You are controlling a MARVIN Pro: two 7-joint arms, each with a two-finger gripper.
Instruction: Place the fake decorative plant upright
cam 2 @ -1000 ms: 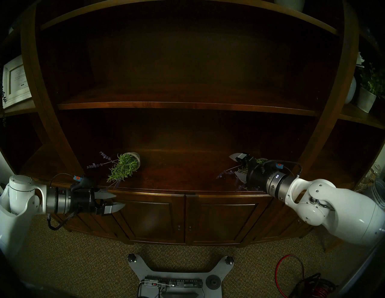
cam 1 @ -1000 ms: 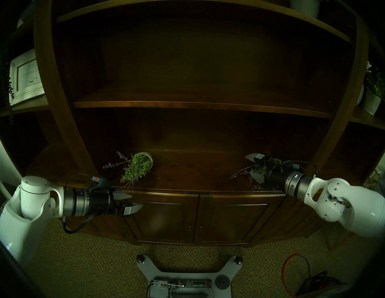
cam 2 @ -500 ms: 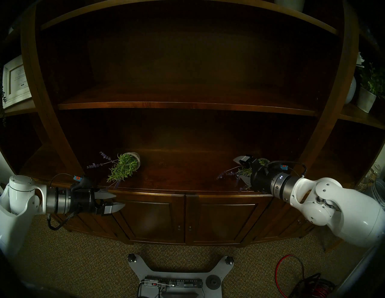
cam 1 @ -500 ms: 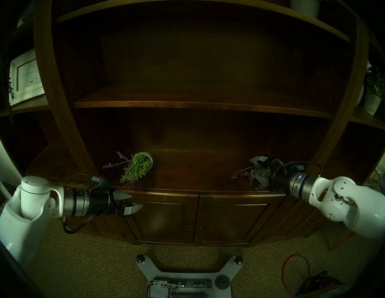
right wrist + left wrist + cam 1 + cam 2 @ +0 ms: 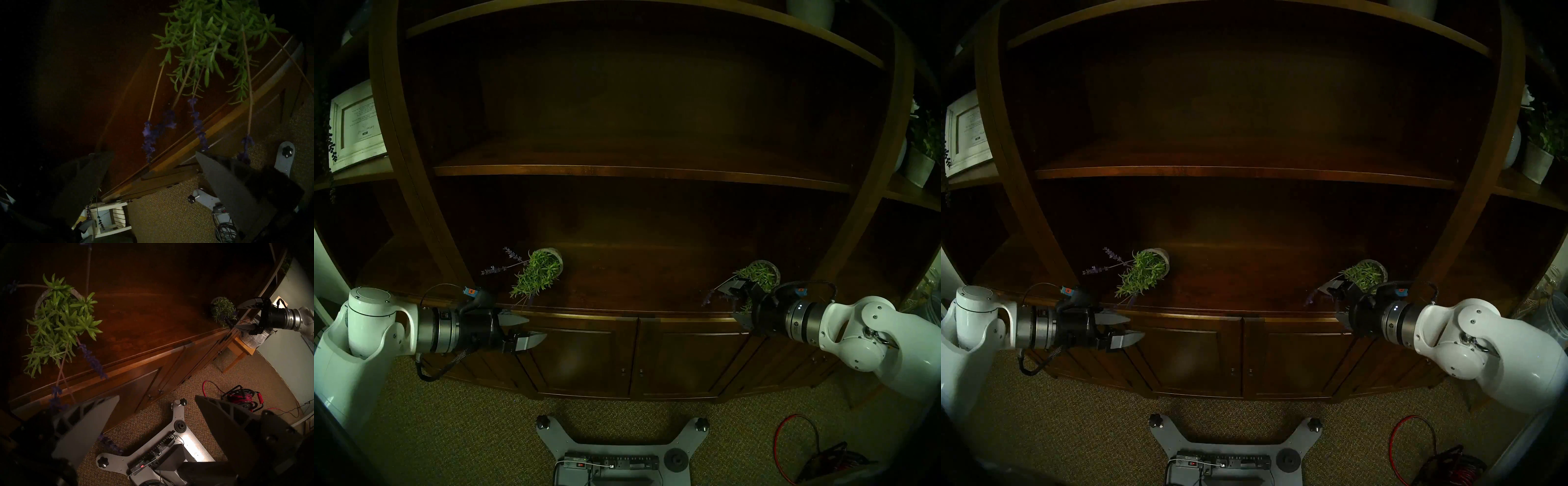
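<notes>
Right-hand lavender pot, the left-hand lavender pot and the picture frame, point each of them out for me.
Right-hand lavender pot [image 5: 758, 275], head left view, on its green leaves.
Left-hand lavender pot [image 5: 540, 271], head left view, on its green leaves.
Picture frame [image 5: 356, 127], head left view, on the print inside.

Two small potted lavender plants [image 5: 540, 273] [image 5: 756, 275] tipped over, well apart on the wooden cabinet top [image 5: 636, 281].

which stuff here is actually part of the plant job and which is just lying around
Job: left potted plant and right potted plant, both tipped over on the cabinet top; left gripper; right gripper.

Lying about: framed picture, white planter, red cable reel.
</notes>
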